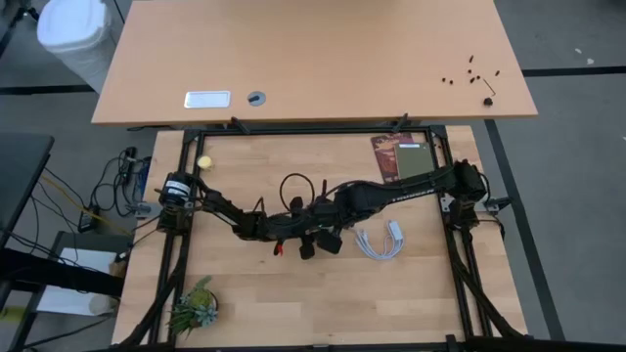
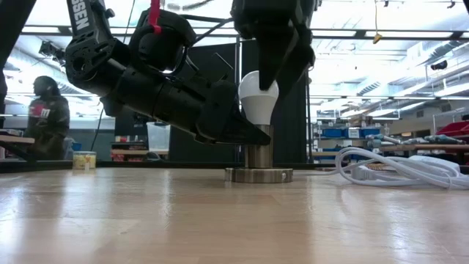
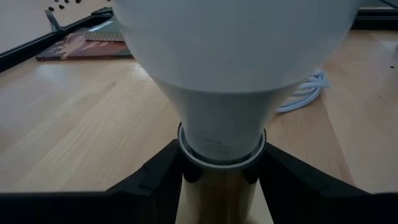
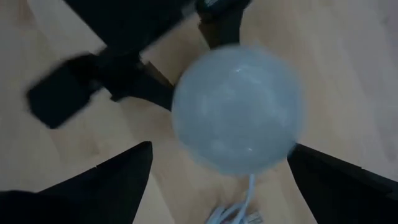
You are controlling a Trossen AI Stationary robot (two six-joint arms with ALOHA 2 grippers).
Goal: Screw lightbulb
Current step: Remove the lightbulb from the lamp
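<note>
The wooden counter [image 1: 293, 303] carries everything, and both dark arms meet near its middle. The left arm reaches in low from the side, its left hand [image 3: 221, 168] closed around the metal socket [image 2: 258, 163] just below the bulb — the two fingers [image 3: 155, 180] press on either side of the brass-coloured stem, so this hand steadies the base and not the bulb itself. The right arm comes down from above, and the right hand [image 4: 217, 168] hangs straight over the lightbulb [image 2: 258, 94] with its fingers spread wide on either side of the dome; they appear to hold nothing, though in the low view one fingertip lies against or just beside the top of the dome. The lightbulb stands upright in the socket, dome up and narrow base down, so its long axis runs vertically — in line with the right hand's approach. That makes the right hand the one placed to turn it, probably after closing on the dome. A white cable [image 2: 396, 167] lies coiled on the counter just beside the socket.
</note>
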